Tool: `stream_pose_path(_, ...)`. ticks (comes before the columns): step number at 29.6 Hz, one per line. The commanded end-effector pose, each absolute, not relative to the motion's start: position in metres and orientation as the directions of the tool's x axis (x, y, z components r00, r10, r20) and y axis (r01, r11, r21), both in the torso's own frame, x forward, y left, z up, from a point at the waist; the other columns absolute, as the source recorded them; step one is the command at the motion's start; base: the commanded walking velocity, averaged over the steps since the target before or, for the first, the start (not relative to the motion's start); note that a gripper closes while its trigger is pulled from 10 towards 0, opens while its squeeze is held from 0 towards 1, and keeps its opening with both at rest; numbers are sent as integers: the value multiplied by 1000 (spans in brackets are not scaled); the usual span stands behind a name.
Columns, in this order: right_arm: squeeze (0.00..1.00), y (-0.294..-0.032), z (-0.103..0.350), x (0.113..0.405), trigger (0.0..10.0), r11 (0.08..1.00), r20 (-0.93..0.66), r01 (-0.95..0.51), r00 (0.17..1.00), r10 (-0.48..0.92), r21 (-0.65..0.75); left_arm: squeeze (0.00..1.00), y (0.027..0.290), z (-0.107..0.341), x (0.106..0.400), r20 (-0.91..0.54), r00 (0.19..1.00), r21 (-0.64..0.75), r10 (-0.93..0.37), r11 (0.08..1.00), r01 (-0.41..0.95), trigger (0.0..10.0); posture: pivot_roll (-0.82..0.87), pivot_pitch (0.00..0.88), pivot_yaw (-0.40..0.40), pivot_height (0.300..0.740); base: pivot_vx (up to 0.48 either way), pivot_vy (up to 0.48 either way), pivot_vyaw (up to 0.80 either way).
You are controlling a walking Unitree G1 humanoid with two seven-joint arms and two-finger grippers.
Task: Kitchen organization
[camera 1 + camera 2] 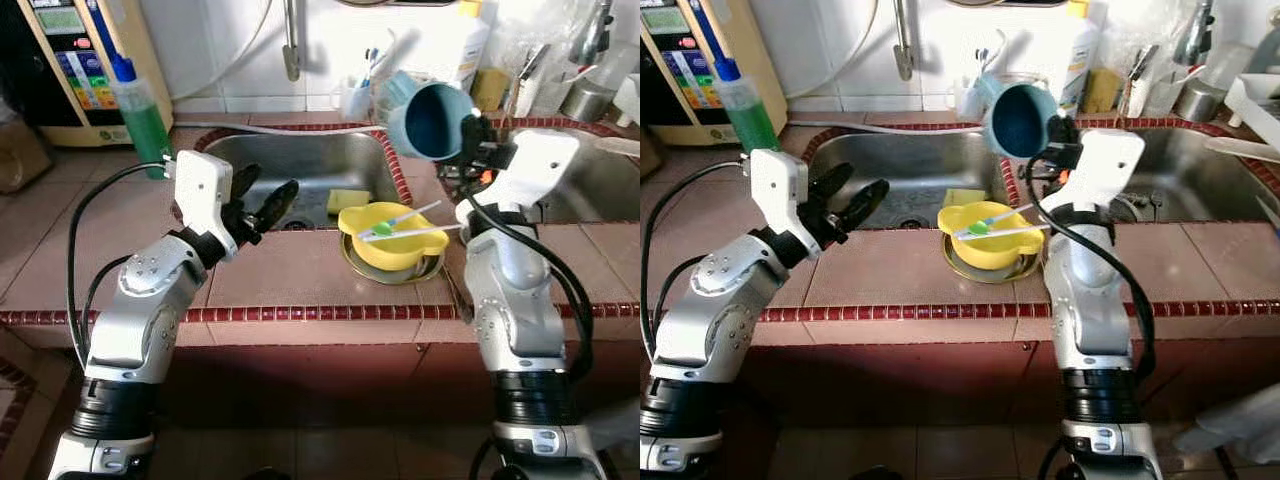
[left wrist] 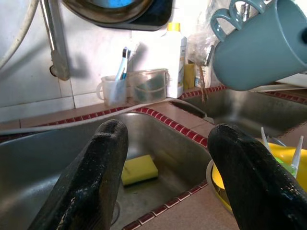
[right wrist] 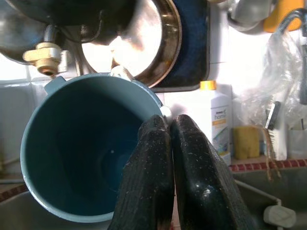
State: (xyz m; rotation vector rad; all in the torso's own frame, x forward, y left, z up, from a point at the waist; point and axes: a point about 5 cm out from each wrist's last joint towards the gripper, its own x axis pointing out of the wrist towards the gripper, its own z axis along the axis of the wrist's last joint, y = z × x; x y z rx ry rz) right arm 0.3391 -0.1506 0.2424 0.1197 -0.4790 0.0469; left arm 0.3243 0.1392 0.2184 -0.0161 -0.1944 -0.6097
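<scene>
Right claw (image 1: 470,135) pinches the rim of a smooth blue plastic mug (image 1: 430,120), tilted above the tiled bench (image 1: 290,275); left claw (image 1: 262,205) gapes over the steel sink (image 1: 300,165)

Both silver arms reach forward, elbows bent. The left pincer (image 1: 262,203) is held out low with its two black fingers (image 2: 91,182) spread apart. The right pincer (image 1: 466,135) is raised higher, its fingers (image 3: 148,182) pressed together on a rim.

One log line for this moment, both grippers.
right gripper: shut on mug rim, raised, tilted | left gripper: open, at sink edge | yellow bowl: on counter
</scene>
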Motion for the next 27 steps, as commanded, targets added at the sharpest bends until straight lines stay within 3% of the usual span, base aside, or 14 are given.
stream_pose_path(1,0,-149,251,338,10000,991,494,-84,869,22,103,0,139,223,324,196,796,65,-572,818,572,10000,-76,31,43,703,0,0,0)
stream_pose_path(14,0,-154,257,339,10000,988,499,-72,867,-7,139,0,138,224,325,195,790,72,-581,812,579,10000,-77,43,48,703,0,0,0)
stream_pose_path(27,0,-155,256,339,10000,987,494,-65,869,-16,148,0,136,225,326,198,782,70,-591,804,590,10000,-84,44,56,703,329,0,0)
